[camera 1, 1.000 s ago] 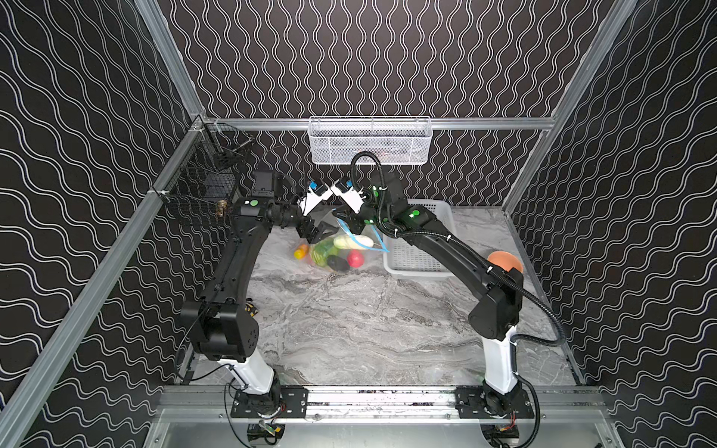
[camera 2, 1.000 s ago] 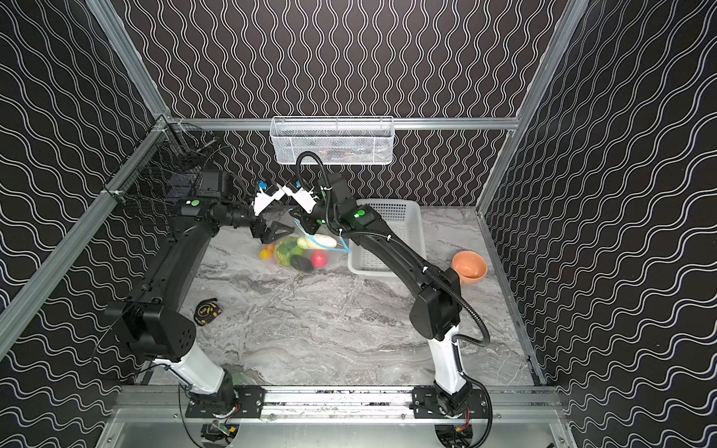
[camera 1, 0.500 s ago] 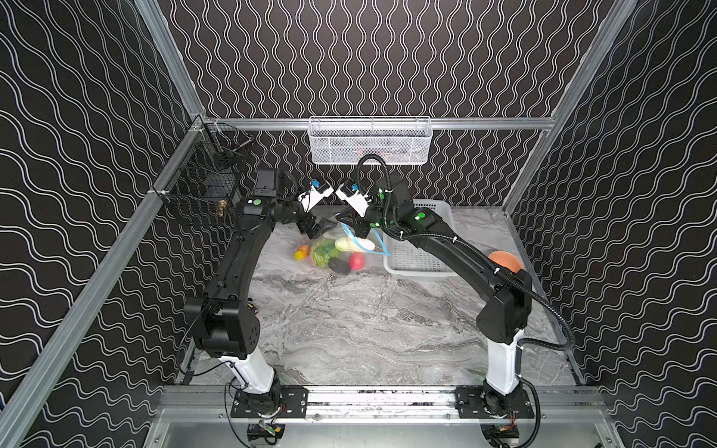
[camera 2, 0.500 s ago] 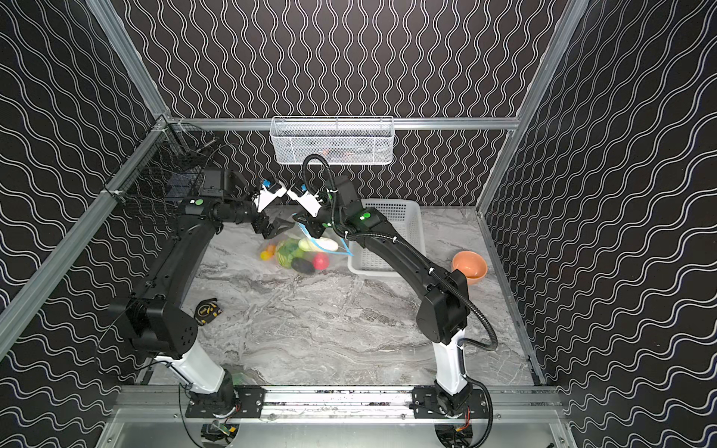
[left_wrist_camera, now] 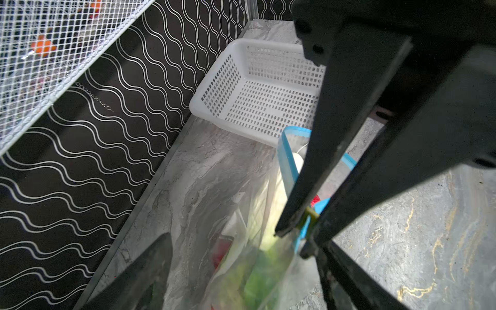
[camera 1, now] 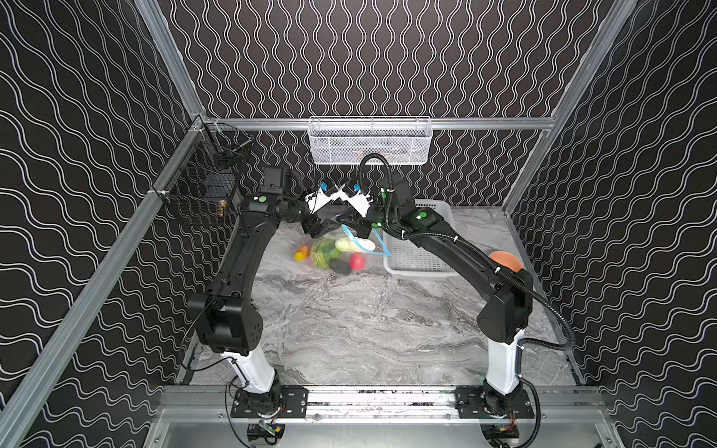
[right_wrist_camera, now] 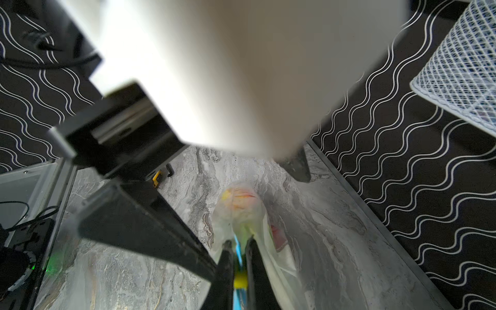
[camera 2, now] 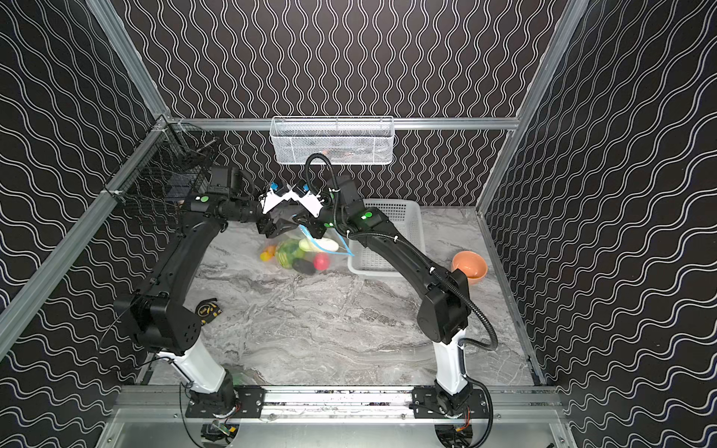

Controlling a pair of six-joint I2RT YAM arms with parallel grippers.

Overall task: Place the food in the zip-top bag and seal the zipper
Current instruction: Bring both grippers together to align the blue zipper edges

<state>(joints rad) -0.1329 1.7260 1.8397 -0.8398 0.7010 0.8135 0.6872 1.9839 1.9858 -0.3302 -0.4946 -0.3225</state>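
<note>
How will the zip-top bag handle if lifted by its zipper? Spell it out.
Likely floppy: the zip-top bag is thin, crinkled film sagging around the food. Probably bottom-heavy, so it should hang and swing from the zipper the right gripper pinches. Smooth film may slip.

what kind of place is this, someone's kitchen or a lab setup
Probably a robot test cell, not a kitchen: a left arm and right arm mounted on a metal rail, wavy-patterned wall panels in a metal frame, and toy food in a clear bag on a marble-look table.
</note>
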